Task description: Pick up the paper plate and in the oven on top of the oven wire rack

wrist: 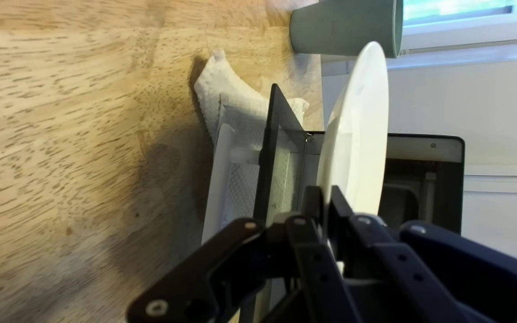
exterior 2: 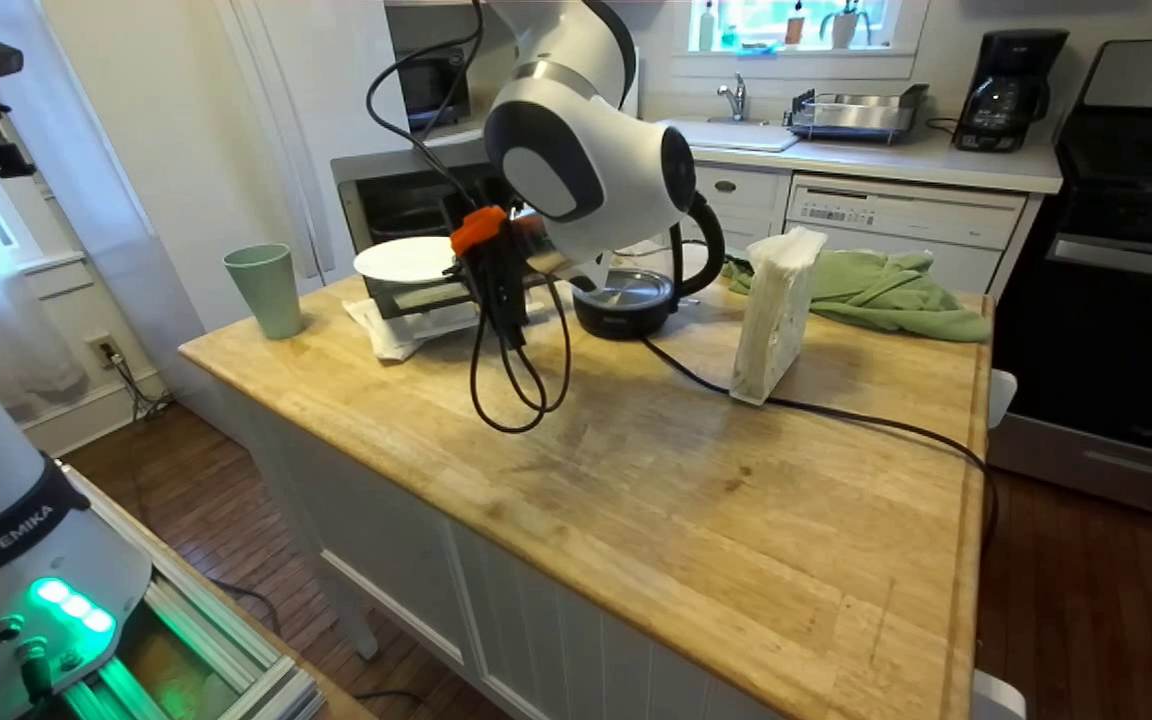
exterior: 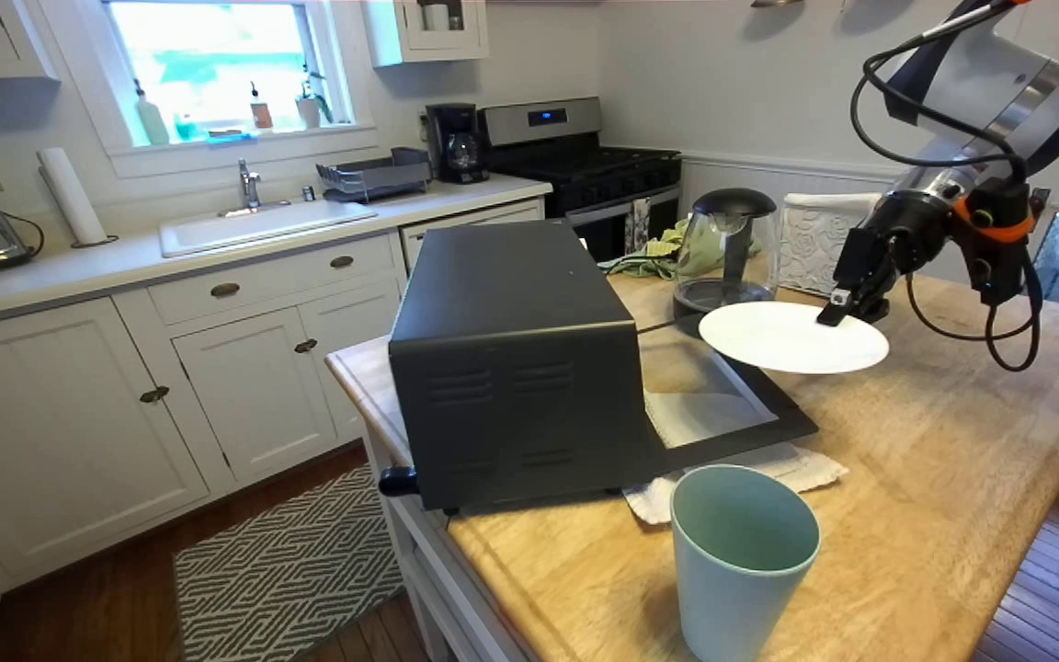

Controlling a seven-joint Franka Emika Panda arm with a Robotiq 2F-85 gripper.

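Observation:
The white paper plate (exterior: 750, 342) hangs nearly level in the air above the oven's open door, in front of the oven's mouth; it also shows in an exterior view (exterior 2: 398, 260) and in the wrist view (wrist: 364, 130). My gripper (exterior: 835, 315) is shut on the plate's near rim, with the rim between the two fingertips in the wrist view (wrist: 326, 199). The black oven (exterior: 511, 386) stands on the wooden table with its glass door (exterior: 791, 425) lowered. The oven's dark inside shows partly in the wrist view (wrist: 397, 197); I cannot clearly make out the wire rack.
A teal cup (exterior: 741, 570) stands beside the oven door. A white cloth (exterior: 801, 467) lies under the door. A glass kettle (exterior 2: 626, 300) stands on the door's other side. A napkin stack (exterior 2: 771, 320), a green cloth (exterior 2: 886, 300) and a black cord (exterior 2: 856, 418) are farther along.

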